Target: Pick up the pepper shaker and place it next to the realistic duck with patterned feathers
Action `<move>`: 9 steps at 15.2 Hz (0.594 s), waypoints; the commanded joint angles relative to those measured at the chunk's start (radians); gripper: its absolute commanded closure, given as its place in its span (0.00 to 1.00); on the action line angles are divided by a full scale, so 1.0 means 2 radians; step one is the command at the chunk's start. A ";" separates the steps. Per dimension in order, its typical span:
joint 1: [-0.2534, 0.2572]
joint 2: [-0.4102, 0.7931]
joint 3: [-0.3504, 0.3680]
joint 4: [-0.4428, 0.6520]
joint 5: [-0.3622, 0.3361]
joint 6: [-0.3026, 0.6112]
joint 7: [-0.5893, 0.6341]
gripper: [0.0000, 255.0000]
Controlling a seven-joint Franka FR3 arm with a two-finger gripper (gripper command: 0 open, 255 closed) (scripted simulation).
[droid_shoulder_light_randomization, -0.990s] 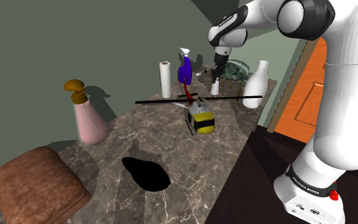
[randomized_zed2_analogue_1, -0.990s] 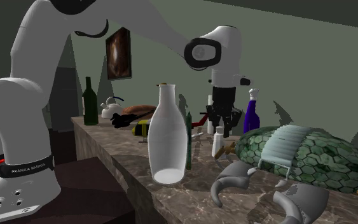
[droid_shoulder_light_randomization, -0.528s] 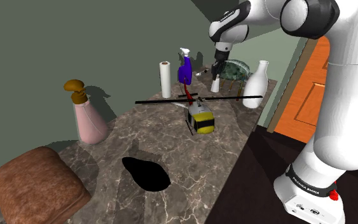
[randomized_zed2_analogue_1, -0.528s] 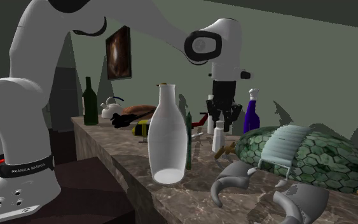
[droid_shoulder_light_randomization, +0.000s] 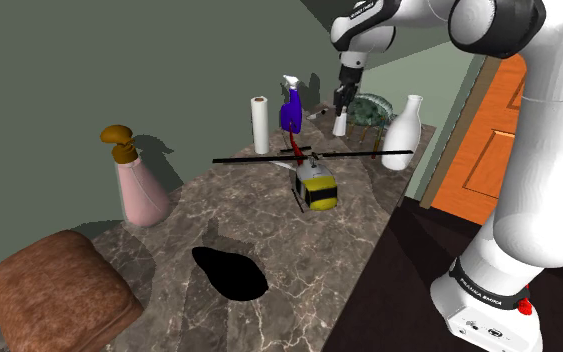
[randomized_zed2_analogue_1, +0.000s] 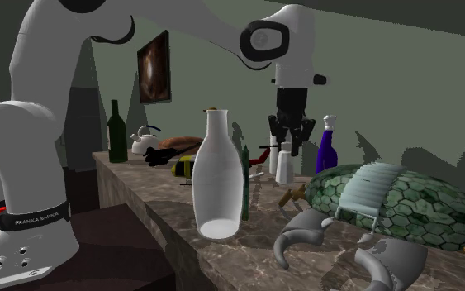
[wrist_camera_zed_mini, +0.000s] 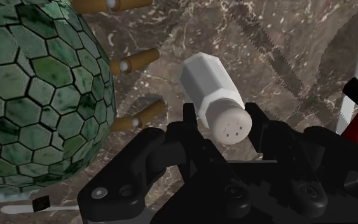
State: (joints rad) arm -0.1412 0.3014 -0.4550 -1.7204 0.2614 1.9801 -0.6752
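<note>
The pepper shaker (wrist_camera_zed_mini: 210, 94) is a small white faceted bottle with a holed cap. My gripper (wrist_camera_zed_mini: 227, 127) is shut on its cap end, one black finger on each side. In the shoulder view the gripper (droid_shoulder_light_randomization: 343, 101) holds the shaker (droid_shoulder_light_randomization: 340, 125) just above the far end of the marble counter. The second exterior view shows the shaker (randomized_zed2_analogue_1: 285, 166) hanging under the gripper (randomized_zed2_analogue_1: 288, 146), off the surface. Right beside it lies the green figure with a hexagon pattern (wrist_camera_zed_mini: 37, 95) and brown pegs; it is also seen behind the shaker (droid_shoulder_light_randomization: 371, 108) and as a large body (randomized_zed2_analogue_1: 404, 202).
On the marble counter (droid_shoulder_light_randomization: 269, 240) stand a white bottle (droid_shoulder_light_randomization: 402, 132), a blue spray bottle (droid_shoulder_light_randomization: 290, 110), a white roll (droid_shoulder_light_randomization: 259, 123), a yellow and black toy helicopter (droid_shoulder_light_randomization: 316, 185), a pink dispenser (droid_shoulder_light_randomization: 137, 185) and a brown cushion (droid_shoulder_light_randomization: 54, 290). A black patch (droid_shoulder_light_randomization: 229, 272) marks the counter.
The gripper has risen straight up with the shaker clasped in it, lifting the shaker off the counter. Nothing else has moved.
</note>
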 commanded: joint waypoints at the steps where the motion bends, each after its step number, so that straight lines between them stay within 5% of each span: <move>1: 0.000 -0.004 -0.001 0.009 -0.003 -0.013 0.003 1.00; 9: -0.001 -0.015 -0.004 0.049 -0.011 -0.062 0.012 1.00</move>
State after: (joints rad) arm -0.1432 0.2783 -0.4622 -1.6270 0.2421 1.8681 -0.6532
